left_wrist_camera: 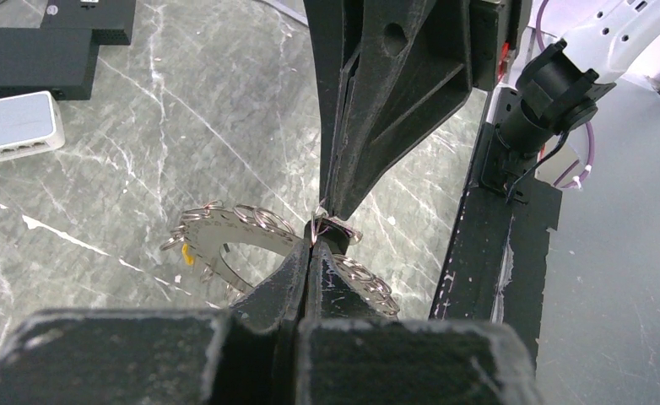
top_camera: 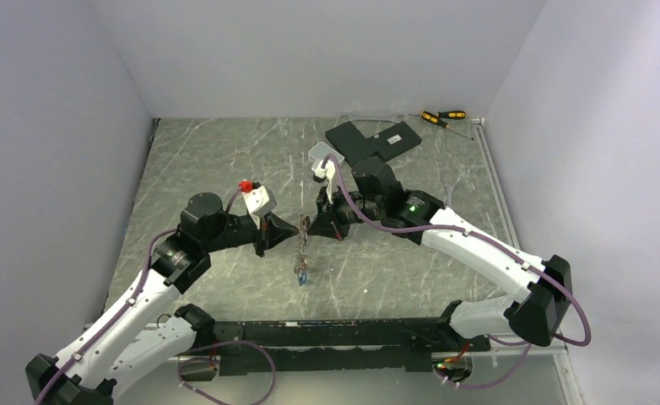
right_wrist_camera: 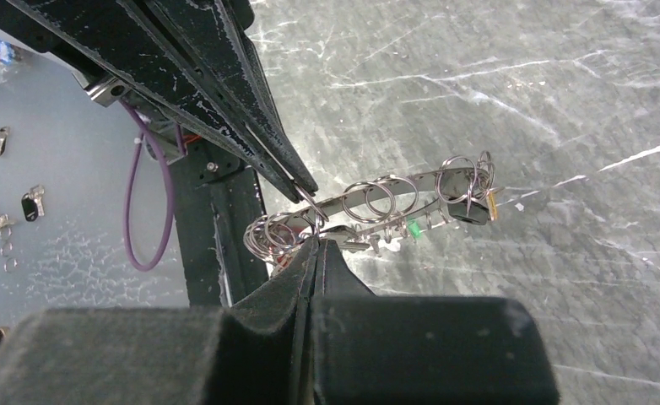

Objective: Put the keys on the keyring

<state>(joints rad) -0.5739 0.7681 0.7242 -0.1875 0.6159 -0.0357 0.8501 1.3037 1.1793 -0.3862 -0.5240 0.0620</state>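
Top external: left gripper (top_camera: 294, 231), right gripper (top_camera: 312, 226) both clamped at small ring on keyring (top_camera: 303, 243), tip-to-tip; table (top_camera: 208, 156) edges well apart.

The table (top_camera: 225, 160) is a grey-green marbled slab; at its far side, right of centre, lies a flat black block (top_camera: 373, 139), with a small white box (top_camera: 320, 153) just left of it; two orange-and-black screwdrivers (top_camera: 442, 116) lie in the far right corner; the right wrist view shows small keys (right_wrist_camera: 29, 205) on a paler grey surface.

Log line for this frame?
left gripper: jaws shut on small wire ring on large flat silver keyring | right gripper: jaws shut at same small ring
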